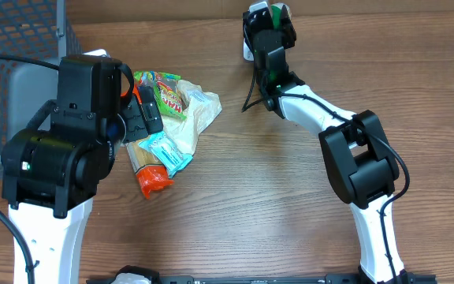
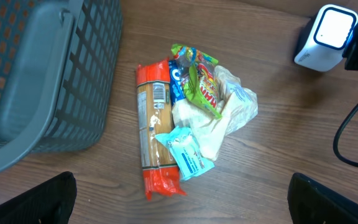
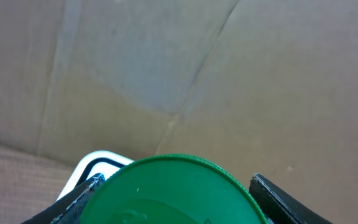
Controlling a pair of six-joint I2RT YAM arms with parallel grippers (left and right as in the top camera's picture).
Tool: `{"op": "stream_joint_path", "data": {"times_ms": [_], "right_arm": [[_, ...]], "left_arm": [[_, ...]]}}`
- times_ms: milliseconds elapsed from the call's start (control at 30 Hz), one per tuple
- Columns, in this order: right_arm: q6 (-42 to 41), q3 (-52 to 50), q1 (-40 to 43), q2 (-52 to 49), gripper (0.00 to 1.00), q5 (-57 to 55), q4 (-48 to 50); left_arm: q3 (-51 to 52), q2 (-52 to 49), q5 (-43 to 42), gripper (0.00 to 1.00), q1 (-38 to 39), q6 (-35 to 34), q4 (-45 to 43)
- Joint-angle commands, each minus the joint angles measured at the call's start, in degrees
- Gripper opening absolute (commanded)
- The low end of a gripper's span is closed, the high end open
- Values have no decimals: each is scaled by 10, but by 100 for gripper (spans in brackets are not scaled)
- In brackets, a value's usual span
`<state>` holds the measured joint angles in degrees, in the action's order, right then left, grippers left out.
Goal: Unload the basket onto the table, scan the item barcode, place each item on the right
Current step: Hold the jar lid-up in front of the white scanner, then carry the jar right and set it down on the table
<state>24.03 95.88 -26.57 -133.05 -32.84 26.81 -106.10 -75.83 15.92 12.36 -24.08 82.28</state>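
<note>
— Though the grey basket (image 2: 36, 81) stands at the left, I see only its mesh. Anything inside?
— Can't tell. The pasta pack (image 2: 152, 134) and green sweets bag (image 2: 202, 81) lie beside it on the tabletop (image 2: 272, 124).
— And the item?
— The green round thing (image 3: 173, 186), cut off, is gripped in the right hand (image 1: 273, 17), by the white scanner (image 2: 326, 34). The left hand (image 2: 185, 202) hangs wide open over the packs.
</note>
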Motion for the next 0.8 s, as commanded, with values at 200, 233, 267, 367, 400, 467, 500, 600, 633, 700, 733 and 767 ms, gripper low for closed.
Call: {"op": "stream_joint_path", "data": {"times_ms": [200, 233, 267, 367, 400, 467, 500, 600, 633, 700, 733, 767], "right_arm": [[-116, 5, -10, 103, 10, -31, -64], [-143, 5, -7, 120, 10, -25, -97], [-164, 5, -4, 136, 10, -19, -127], [-241, 5, 10, 193, 10, 12, -240], [-267, 5, 16, 216, 10, 27, -284], [-311, 5, 28, 255, 10, 50, -362], [-337, 5, 37, 278, 10, 64, -408], [-414, 5, 66, 332, 10, 97, -538], [-438, 5, 80, 349, 10, 106, -584], [-476, 5, 106, 375, 10, 116, -663], [-491, 5, 122, 384, 10, 123, -698], [-505, 5, 141, 393, 10, 129, -735]], "left_arm": [[0, -3, 10, 100, 0, -6, 0], [0, -3, 10, 100, 0, -6, 0], [0, -3, 10, 100, 0, -6, 0], [0, -3, 10, 100, 0, -6, 0], [0, -3, 10, 100, 0, -6, 0], [0, -3, 10, 100, 0, -6, 0], [0, -3, 10, 100, 0, -6, 0], [0, -3, 10, 100, 0, -6, 0], [0, -3, 10, 100, 0, -6, 0], [0, -3, 10, 100, 0, -6, 0], [0, -3, 10, 100, 0, -6, 0], [0, -3, 10, 100, 0, -6, 0]]}}
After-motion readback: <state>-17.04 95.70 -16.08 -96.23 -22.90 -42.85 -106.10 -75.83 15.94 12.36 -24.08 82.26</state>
